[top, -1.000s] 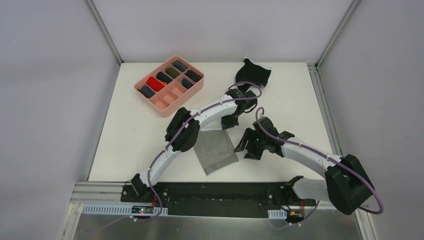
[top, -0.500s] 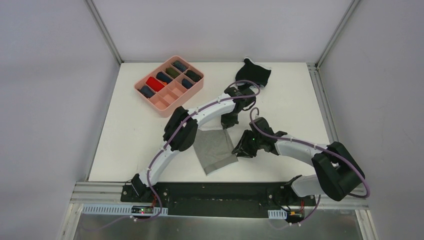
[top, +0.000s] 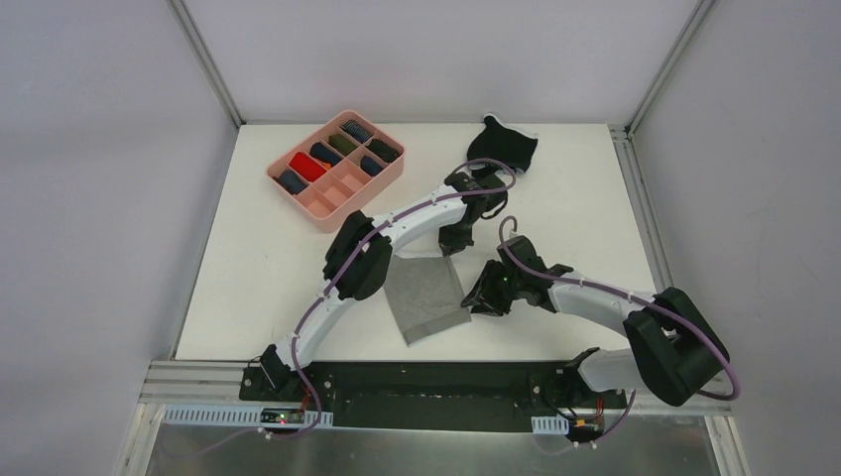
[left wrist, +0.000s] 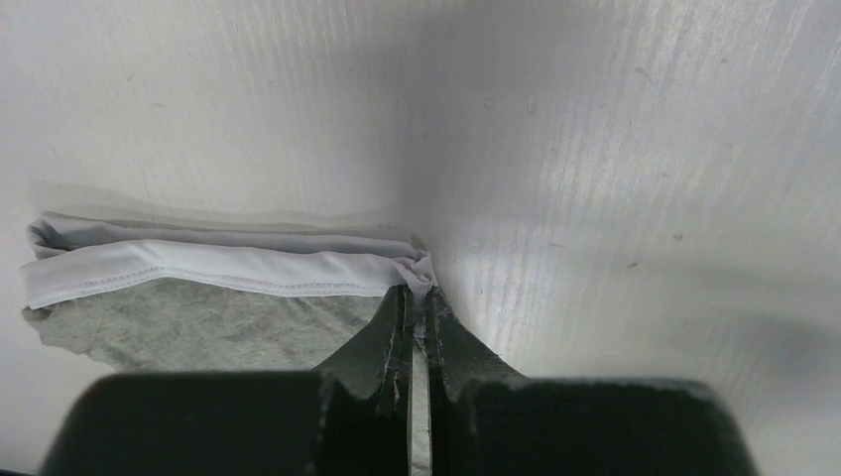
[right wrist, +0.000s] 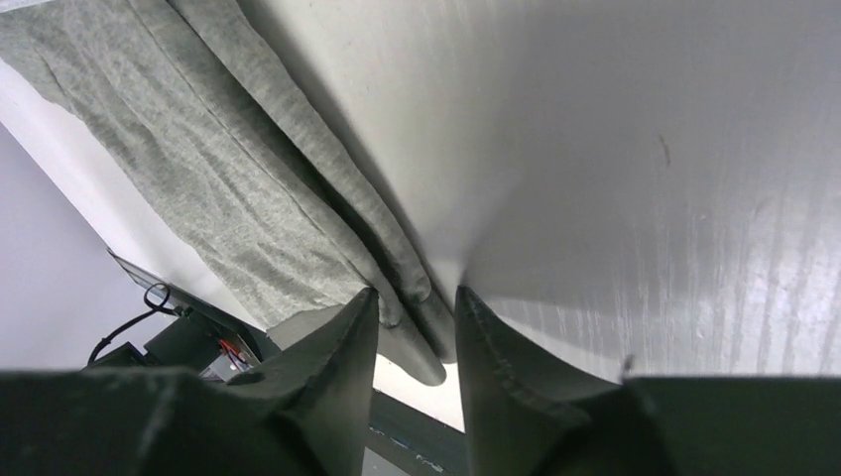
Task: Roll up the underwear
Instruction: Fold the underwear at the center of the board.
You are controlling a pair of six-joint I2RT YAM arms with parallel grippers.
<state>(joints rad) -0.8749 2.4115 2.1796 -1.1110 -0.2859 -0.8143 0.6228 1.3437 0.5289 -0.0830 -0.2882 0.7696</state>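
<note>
The grey underwear (top: 426,297) lies flat on the table, folded into a narrow panel. My left gripper (top: 452,244) is at its far right corner. In the left wrist view the jaws (left wrist: 418,294) are shut on the corner of the white waistband (left wrist: 218,266). My right gripper (top: 478,297) is at the cloth's right edge. In the right wrist view its fingers (right wrist: 412,302) stand apart on either side of the folded grey edge (right wrist: 298,213). The black underwear (top: 509,145) with white seams lies crumpled at the far edge of the table, away from both grippers.
A pink compartment tray (top: 383,179) with several rolled items stands at the far left. The left arm reaches diagonally over the grey cloth's left side. The table's near edge and black base rail (top: 426,382) lie just below the cloth.
My right gripper has partly closed at the grey cloth's right edge, and its elbow has swung in slightly. My left gripper has stayed at the waistband corner.
</note>
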